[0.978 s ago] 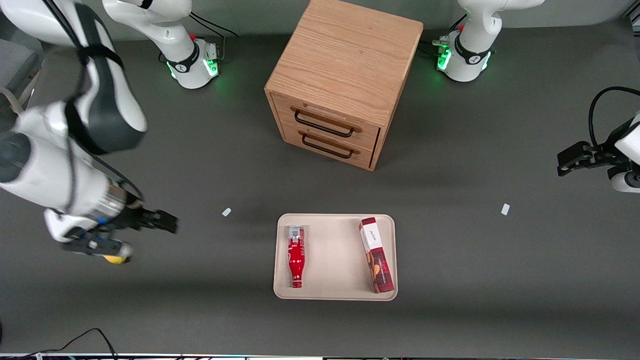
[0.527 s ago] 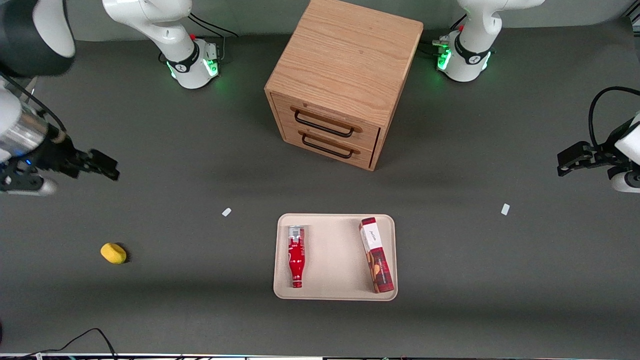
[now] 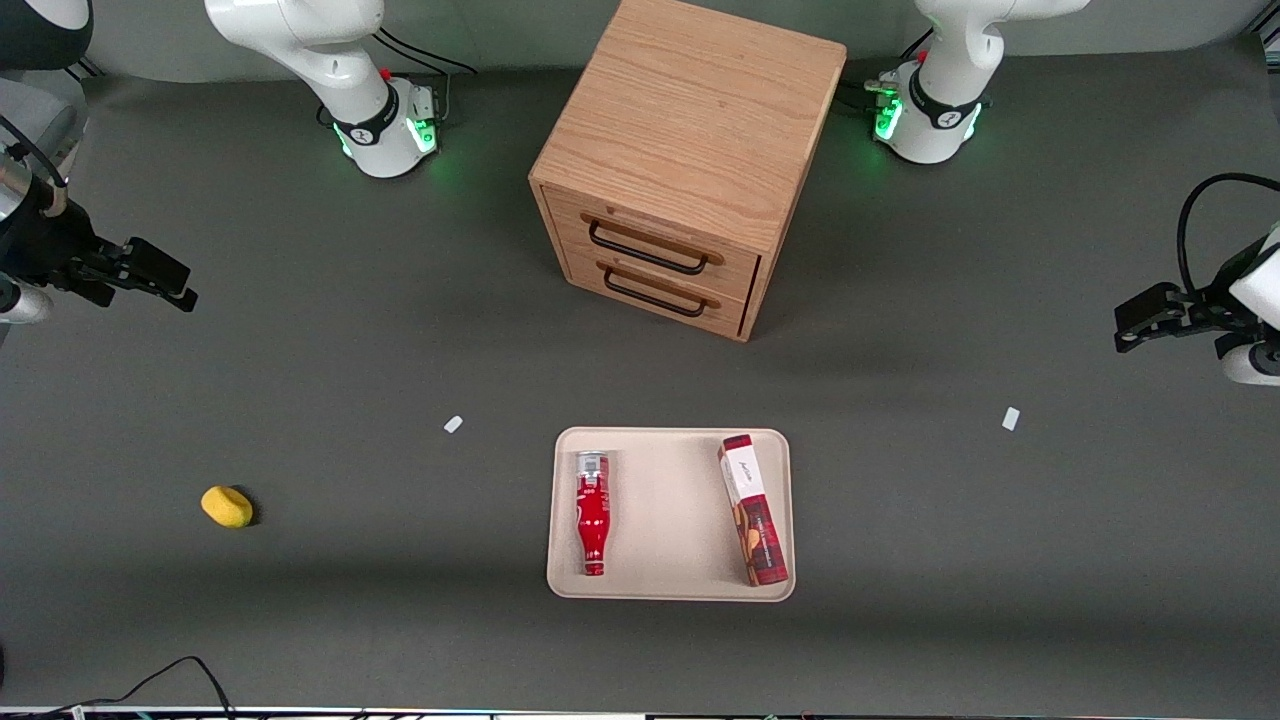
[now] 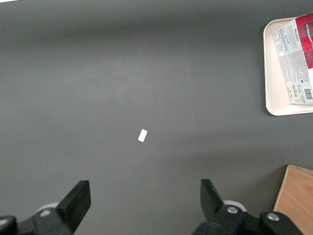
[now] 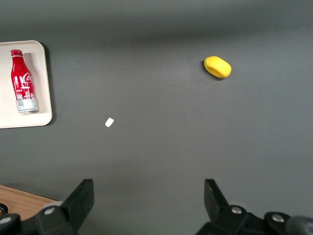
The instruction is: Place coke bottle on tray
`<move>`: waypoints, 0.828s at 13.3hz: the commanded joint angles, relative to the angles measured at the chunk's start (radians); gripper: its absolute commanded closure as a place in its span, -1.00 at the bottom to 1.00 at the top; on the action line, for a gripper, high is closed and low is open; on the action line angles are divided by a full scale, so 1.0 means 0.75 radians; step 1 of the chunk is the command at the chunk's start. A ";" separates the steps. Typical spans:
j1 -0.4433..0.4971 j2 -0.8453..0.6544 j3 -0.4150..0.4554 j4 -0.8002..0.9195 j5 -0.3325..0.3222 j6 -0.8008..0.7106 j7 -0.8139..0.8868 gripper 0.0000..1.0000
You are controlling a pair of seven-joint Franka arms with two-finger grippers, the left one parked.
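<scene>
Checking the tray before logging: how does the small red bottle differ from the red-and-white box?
The slim red coke bottle is shorter and round with a narrow neck; the red-and-white rectangular box is longer, flat-sided and slightly angled. Both lie flat on the beige tray. The gripper, open, is far off.

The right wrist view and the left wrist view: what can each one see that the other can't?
Only the right wrist view shows the coke bottle lying on its side and a yellow object on the table. It looks past the open gripper, which has nothing between its fingers. Only the left wrist view shows the red-and-white box. Both show the tray and the wooden cabinet.
</scene>
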 commanded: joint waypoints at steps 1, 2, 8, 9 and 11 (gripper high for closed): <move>0.009 -0.026 -0.017 -0.031 0.032 -0.008 -0.031 -1.00; 0.011 -0.026 -0.015 -0.031 0.032 -0.010 -0.031 -1.00; 0.021 -0.016 -0.013 -0.025 0.032 -0.021 -0.029 -1.00; 0.021 -0.006 -0.013 -0.014 0.032 -0.021 -0.029 -1.00; 0.025 0.005 -0.009 -0.008 0.034 -0.017 -0.023 -1.00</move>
